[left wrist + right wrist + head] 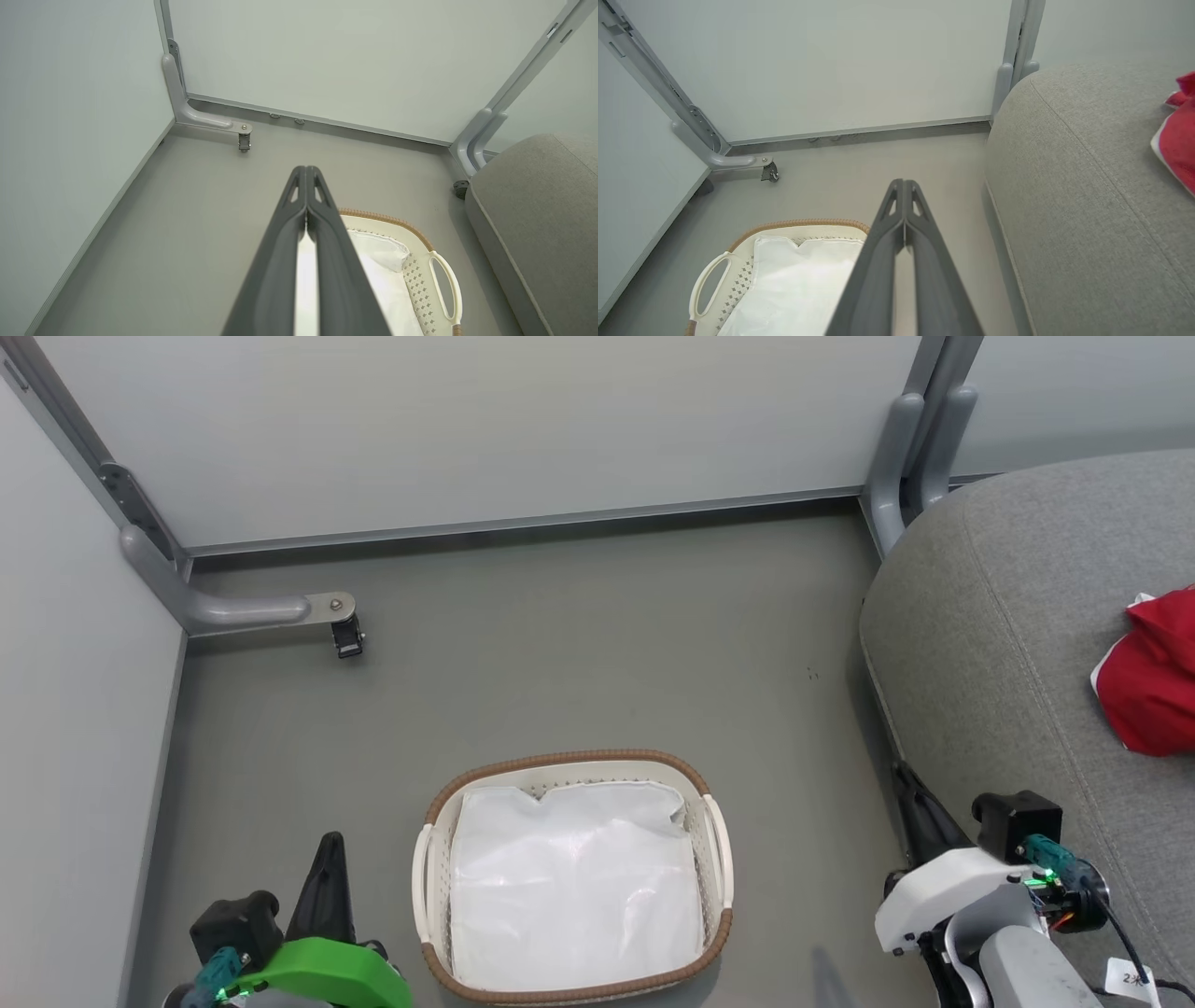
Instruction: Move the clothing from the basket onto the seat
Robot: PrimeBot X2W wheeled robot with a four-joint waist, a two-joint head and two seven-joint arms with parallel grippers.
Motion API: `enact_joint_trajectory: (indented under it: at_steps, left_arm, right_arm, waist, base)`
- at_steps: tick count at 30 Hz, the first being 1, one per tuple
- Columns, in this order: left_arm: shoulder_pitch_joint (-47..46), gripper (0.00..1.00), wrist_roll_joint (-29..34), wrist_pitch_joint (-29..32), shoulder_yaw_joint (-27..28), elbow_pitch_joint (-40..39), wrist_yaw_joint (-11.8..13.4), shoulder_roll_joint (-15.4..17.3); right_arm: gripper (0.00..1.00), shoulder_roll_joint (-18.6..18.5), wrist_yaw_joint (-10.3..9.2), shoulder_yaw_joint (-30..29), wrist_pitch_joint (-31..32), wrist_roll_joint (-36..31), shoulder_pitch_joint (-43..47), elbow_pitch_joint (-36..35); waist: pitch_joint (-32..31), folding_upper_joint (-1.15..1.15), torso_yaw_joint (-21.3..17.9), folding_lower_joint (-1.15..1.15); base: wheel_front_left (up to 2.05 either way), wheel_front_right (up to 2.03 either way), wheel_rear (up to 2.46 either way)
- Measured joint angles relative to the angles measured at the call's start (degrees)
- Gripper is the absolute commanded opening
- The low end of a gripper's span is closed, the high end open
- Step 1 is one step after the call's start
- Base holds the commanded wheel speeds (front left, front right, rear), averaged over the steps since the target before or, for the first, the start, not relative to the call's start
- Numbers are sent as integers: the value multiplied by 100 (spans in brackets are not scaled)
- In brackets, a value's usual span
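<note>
Head view: the red clothing lies bunched on the grey seat at the picture's right edge. The frame cuts it off, so its long axis cannot be told, but a strip of white trim runs along its left side. The oval basket stands on the floor near the seat but not touching it, well apart from the clothing. Its wider span runs left to right, with a white handle at each end. Inside lies a rumpled white liner, which covers the bottom.

The left hand hangs at the lower left, just beside the basket, its dark fingers pointing up the view. In the left wrist view those fingers are pressed together at the tips – clenched on nothing. The right hand sits at the lower right, between basket and seat (close against the cushion's front edge). The right wrist view shows its fingers likewise closed tip to tip and empty, with the clothing at the far right on the seat.
</note>
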Motion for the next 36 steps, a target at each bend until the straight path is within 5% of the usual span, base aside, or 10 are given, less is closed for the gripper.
enact_joint_trajectory:
  at_steps: [36]
  left_arm:
    - [-26, 0, -3073, 862, 482, -376, -179, 0]
  right_arm:
    - [0, -7, 0, -359, 829, 3411, 210, -609]
  waist:
    - [-139, 0, 14, 0]
  base:
    - [0, 0, 0]
